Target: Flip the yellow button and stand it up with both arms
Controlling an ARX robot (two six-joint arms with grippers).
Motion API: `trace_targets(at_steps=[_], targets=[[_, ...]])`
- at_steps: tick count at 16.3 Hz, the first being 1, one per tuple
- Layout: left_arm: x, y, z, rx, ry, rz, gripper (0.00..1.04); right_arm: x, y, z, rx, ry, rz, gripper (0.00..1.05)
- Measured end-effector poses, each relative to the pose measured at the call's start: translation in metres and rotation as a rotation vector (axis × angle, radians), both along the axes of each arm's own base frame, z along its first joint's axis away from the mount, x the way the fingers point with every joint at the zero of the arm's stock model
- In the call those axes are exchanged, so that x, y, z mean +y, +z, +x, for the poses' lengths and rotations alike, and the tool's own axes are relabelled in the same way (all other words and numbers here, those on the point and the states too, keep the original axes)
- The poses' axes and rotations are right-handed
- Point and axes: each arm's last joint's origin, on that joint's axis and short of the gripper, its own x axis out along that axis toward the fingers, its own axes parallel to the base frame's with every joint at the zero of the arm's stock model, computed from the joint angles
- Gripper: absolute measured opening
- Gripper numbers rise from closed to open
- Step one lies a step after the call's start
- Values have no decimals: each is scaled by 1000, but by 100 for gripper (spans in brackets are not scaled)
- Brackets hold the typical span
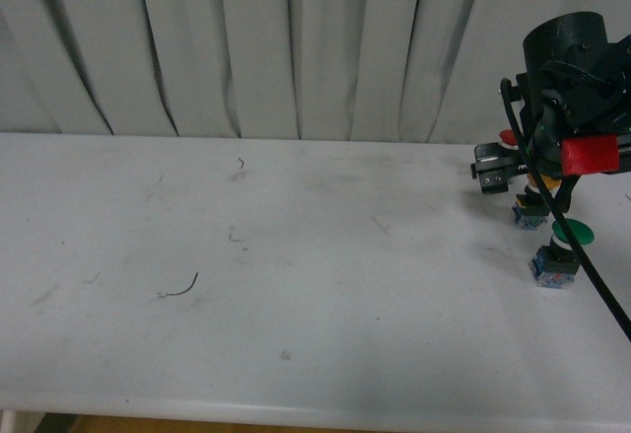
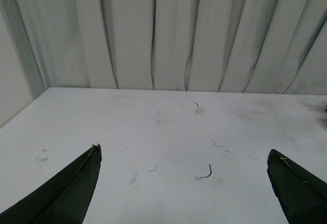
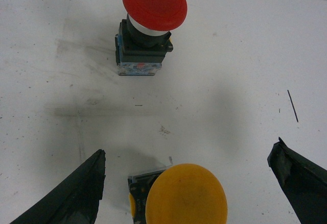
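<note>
Front view. White table, marked with scuffs and a stray wire scrap. Right arm at the far right, hanging over a cluster of three buttons. Yellow button directly beneath the wrist, mostly hidden; blue base visible on the table. Red button just behind it, green button nearer the camera, standing cap-up. Left arm not in this view.

Left wrist view. Left gripper spread wide, holding nothing, above bare table well left of the buttons. No button in sight here.

Right wrist view. Right gripper wide apart, one finger on either side of the yellow button, neither touching it. The yellow cap faces the camera, base just showing at its far edge; whether it stands fully upright or leans cannot be told. Red button beyond, apart from it.

Progress, as judged: button appears cap-up or nearly so; nothing gripped. Either standing is complete or the grasp has not begun; the left arm plays no part at this moment.
</note>
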Motion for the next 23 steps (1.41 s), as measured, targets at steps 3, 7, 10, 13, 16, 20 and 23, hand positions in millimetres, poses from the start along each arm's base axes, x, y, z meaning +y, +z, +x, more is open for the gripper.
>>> trace_targets(at_steps=[3,7,10,13,16,20,23], targets=[[0,0,0,0,0,0,98,1,4,-1,-5,15,26,98],[0,0,0,0,0,0,98,3,44,-11,-113,63,121,98],[0,0,0,0,0,0,98,-2,99,-44,-309,165,210,98],[0,0,0,0,0,0,98,-48,166,-139,-518,256,332,97],[0,0,0,0,0,0,98,-84,183,-267,-688,251,256,63],[0,0,0,0,0,0,98,-69,143,-359,-735,295,238,14],[0,0,0,0,0,0,98,-59,115,-371,-710,280,239,2]])
